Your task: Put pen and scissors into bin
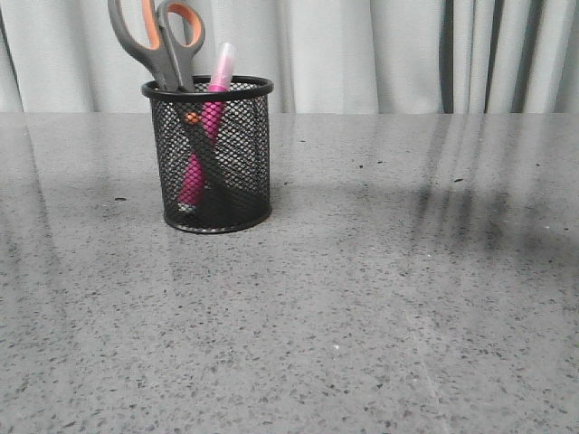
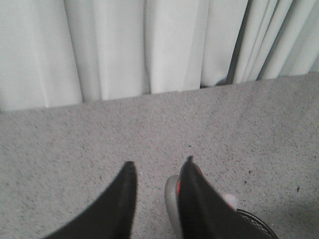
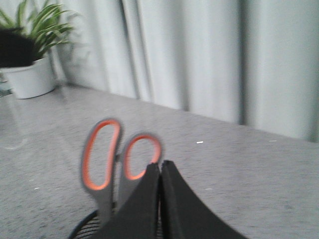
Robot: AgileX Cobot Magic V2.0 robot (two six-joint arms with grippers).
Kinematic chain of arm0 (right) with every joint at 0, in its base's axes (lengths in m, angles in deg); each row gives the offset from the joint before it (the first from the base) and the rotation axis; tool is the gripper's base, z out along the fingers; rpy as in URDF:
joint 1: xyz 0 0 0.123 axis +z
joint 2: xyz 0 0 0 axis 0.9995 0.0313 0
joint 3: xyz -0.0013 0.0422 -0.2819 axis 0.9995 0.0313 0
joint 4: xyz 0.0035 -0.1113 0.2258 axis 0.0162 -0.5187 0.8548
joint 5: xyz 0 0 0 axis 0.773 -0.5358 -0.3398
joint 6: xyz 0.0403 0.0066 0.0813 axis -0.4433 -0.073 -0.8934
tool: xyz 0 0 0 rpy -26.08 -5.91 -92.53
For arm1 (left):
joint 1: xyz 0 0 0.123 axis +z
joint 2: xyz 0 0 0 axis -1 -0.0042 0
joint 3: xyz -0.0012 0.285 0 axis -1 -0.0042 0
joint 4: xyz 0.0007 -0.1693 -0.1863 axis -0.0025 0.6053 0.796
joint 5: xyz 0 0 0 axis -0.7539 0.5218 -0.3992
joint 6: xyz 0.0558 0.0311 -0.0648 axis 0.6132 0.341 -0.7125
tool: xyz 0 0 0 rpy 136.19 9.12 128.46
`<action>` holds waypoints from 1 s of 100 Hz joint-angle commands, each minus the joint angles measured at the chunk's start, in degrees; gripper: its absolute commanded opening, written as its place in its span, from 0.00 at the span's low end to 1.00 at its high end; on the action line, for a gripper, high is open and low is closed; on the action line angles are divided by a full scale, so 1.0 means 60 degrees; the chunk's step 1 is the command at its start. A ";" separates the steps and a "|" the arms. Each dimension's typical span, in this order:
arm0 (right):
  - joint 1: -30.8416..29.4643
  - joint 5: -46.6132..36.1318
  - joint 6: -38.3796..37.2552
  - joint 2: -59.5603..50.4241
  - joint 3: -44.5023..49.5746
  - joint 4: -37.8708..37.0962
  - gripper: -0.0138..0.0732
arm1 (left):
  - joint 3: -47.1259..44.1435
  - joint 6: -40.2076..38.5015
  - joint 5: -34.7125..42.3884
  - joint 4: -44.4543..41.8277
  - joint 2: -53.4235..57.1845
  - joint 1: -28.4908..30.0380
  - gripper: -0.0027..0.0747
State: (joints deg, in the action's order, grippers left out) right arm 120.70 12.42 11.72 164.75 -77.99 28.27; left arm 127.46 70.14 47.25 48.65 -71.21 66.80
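The black mesh bin (image 1: 217, 163) stands on the table at the left. The scissors (image 1: 163, 41) stand in it, blades down, with the grey and orange handles above the rim. The pink pen (image 1: 210, 117) leans inside it, its pale cap above the rim. Neither gripper shows in the front view. In the left wrist view my left gripper (image 2: 158, 162) is open and empty, with a scissors handle (image 2: 172, 199), the pen cap (image 2: 230, 200) and the bin rim (image 2: 256, 221) close by its fingers. In the right wrist view my right gripper (image 3: 161, 163) is shut, just in front of the scissors handles (image 3: 102, 154) and above the bin rim (image 3: 82, 228).
The grey speckled table (image 1: 380, 298) stretches to the right and front of the bin. Pale curtains (image 1: 362, 54) hang behind the table. A white pot with a green plant (image 3: 30, 77) stands at a far table edge in the right wrist view.
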 commanded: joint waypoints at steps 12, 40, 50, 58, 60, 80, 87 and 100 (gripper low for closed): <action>-0.0749 0.2325 0.0385 -0.2302 -0.0221 0.0009 0.09 | -0.0267 -0.0058 0.0946 -0.0817 0.1148 0.0030 0.01; -0.0927 0.5907 0.0385 -0.4959 0.0191 -0.1165 0.09 | -0.3214 -0.0058 0.3585 -0.0838 0.3597 0.0030 0.01; -0.0927 0.5772 0.0385 -0.6119 0.0933 -0.1387 0.09 | -0.4521 -0.0058 0.4200 -0.0838 0.4583 0.0030 0.01; -0.0927 0.5553 0.0385 -0.7041 0.1742 -0.1387 0.09 | -0.5320 -0.0077 0.4252 -0.0713 0.5363 0.0030 0.01; -0.0927 0.5463 0.0385 -0.7298 0.1983 -0.1387 0.09 | -0.5515 -0.0077 0.4252 -0.0642 0.5576 0.0030 0.01; -0.0927 0.4640 0.0385 -0.9749 0.4155 -0.1387 0.09 | -0.7106 -0.0077 0.4235 -0.0134 0.7771 0.0030 0.01; -0.0927 0.4660 0.0385 -1.0497 0.4698 -0.1369 0.09 | -0.7510 -0.0077 0.4180 -0.0007 0.8416 0.0030 0.01; -0.0927 0.4682 0.0385 -1.1524 0.5248 -0.1350 0.09 | -0.7921 -0.0077 0.4160 0.0500 0.9262 0.0030 0.01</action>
State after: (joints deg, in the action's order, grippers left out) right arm 115.56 45.26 13.43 98.27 -46.49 20.93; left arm 79.46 70.14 67.45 49.25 -17.73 66.80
